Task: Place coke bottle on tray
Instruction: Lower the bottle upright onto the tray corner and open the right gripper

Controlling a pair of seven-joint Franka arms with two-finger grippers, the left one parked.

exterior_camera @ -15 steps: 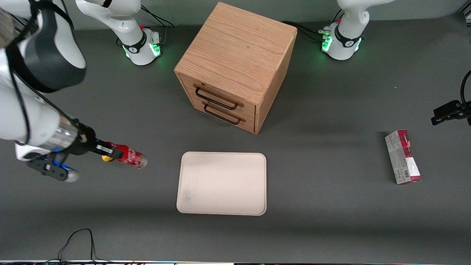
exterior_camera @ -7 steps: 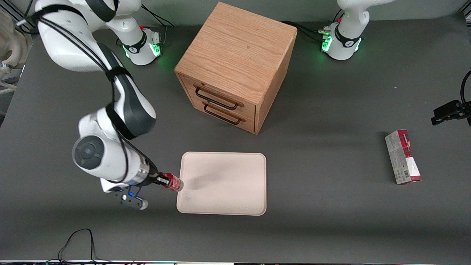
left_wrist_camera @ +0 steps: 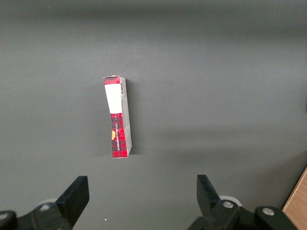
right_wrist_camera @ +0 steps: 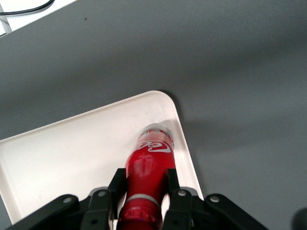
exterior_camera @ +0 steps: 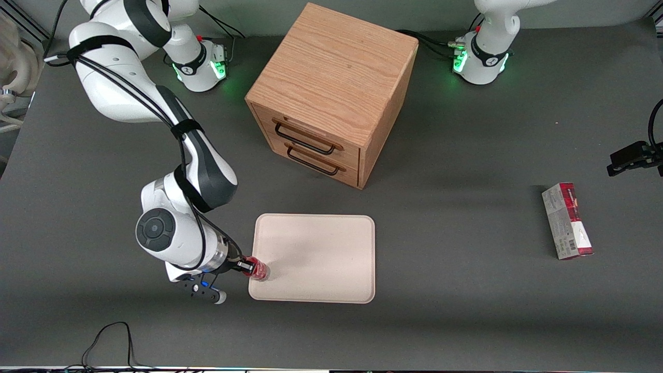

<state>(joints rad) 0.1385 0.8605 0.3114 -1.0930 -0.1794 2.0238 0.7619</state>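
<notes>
The coke bottle (exterior_camera: 258, 270), slim with a red label and white script, is held in my right gripper (exterior_camera: 247, 267) over the tray's corner nearest the front camera at the working arm's end. The cream tray (exterior_camera: 321, 259) lies flat in front of the wooden cabinet. In the right wrist view the black fingers (right_wrist_camera: 116, 188) press both sides of the bottle (right_wrist_camera: 148, 165) near its neck, and its base points down at the tray (right_wrist_camera: 67, 158) close to the rounded corner. The gripper (right_wrist_camera: 144, 189) is shut on the bottle.
A wooden two-drawer cabinet (exterior_camera: 331, 93) stands farther from the front camera than the tray. A red-and-grey carton (exterior_camera: 567, 220) lies toward the parked arm's end of the table; it also shows in the left wrist view (left_wrist_camera: 117, 117). A black cable (exterior_camera: 109, 336) lies at the table's near edge.
My right gripper has carried the bottle from the table at the working arm's end across to the tray's near corner and lowered it there, the bottle turning more upright.
</notes>
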